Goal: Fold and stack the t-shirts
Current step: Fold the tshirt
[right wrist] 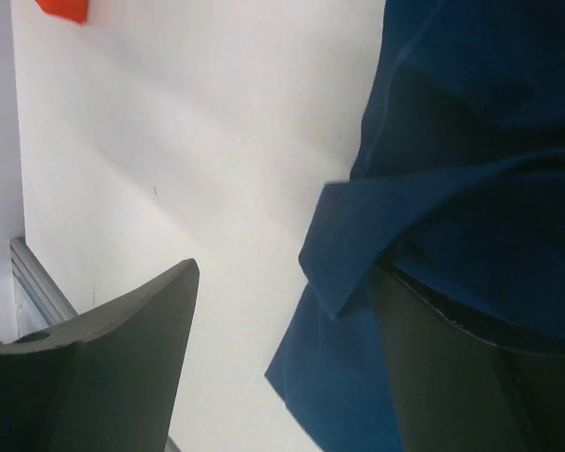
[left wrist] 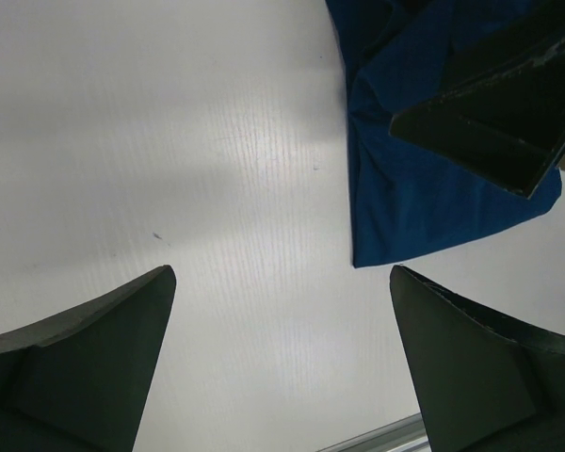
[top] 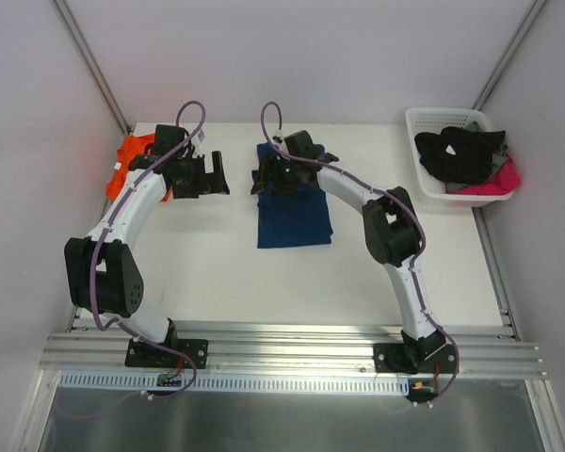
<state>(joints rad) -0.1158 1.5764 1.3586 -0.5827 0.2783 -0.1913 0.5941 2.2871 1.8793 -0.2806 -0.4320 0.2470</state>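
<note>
The navy blue t-shirt (top: 294,218) lies folded in a rectangle at the table's middle back. It also shows in the left wrist view (left wrist: 424,188) and the right wrist view (right wrist: 471,141). The orange t-shirt (top: 130,155) lies at the back left, partly hidden by my left arm; a corner of it shows in the right wrist view (right wrist: 64,9). My left gripper (top: 212,175) is open and empty over bare table (left wrist: 282,367), left of the navy shirt. My right gripper (top: 266,176) is open at the navy shirt's far left edge (right wrist: 287,363), with a cloth flap lying over one finger (right wrist: 480,377).
A white basket (top: 431,169) stands at the back right, holding dark and pink clothes (top: 463,153). Metal rails (top: 292,353) run along the near table edge by the arm bases. Walls close in the table on the left, right and back.
</note>
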